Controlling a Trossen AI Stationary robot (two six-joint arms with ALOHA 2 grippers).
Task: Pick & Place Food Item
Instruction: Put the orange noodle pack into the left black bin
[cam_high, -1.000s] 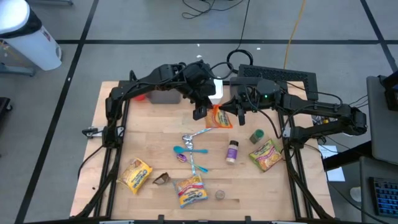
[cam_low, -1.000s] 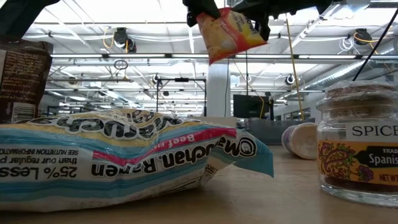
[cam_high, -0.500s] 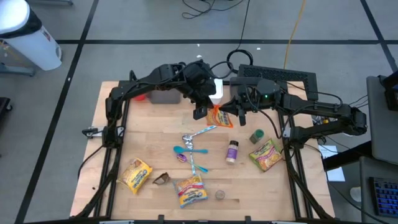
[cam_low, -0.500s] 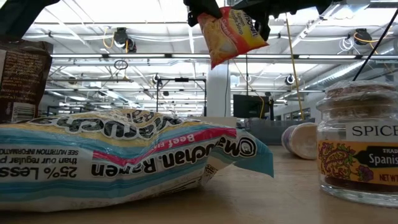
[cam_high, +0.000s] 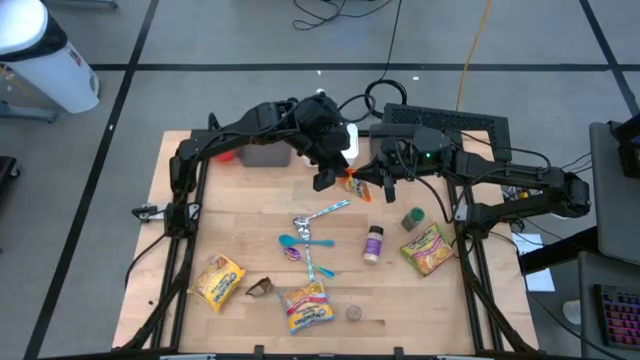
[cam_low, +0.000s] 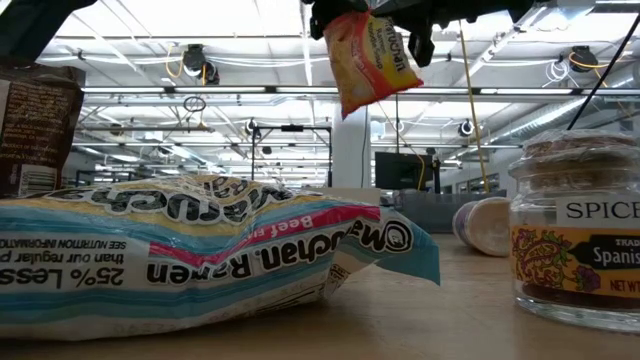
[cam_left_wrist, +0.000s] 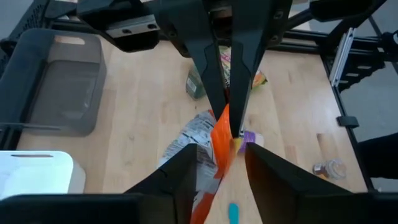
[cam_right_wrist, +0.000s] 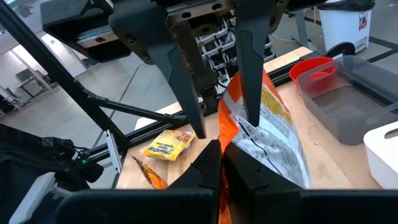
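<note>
Both arms meet above the far middle of the table (cam_high: 200, 210), with an orange snack bag (cam_high: 355, 185) hanging in the air between them; the right gripper (cam_high: 364, 181) is clenched on the bag's edge, its two fingers pressed flat together on the orange foil in the right wrist view, where the bag (cam_right_wrist: 261, 130) rises just ahead of them; the left gripper (cam_high: 325, 180) sits just beside the bag on the other side, its fingers (cam_left_wrist: 180, 180) parted, with the bag's thin edge (cam_left_wrist: 221, 140) running between them and a gap showing on each side, so it has let go; from table height the bag (cam_low: 368, 55) dangles well clear of the wood, gripped at its top; on the table below lie a blue spoon (cam_high: 292, 241), a small purple-labelled bottle (cam_high: 373, 243), a green-lidded jar (cam_high: 411, 218), and three noodle packets, one near the left front (cam_high: 217, 281), one at the front middle (cam_high: 306, 306) and one on the right (cam_high: 428, 248); a grey tray (cam_high: 265, 153) and a white box (cam_high: 349, 141) sit at the far edge, behind the left arm.
</note>
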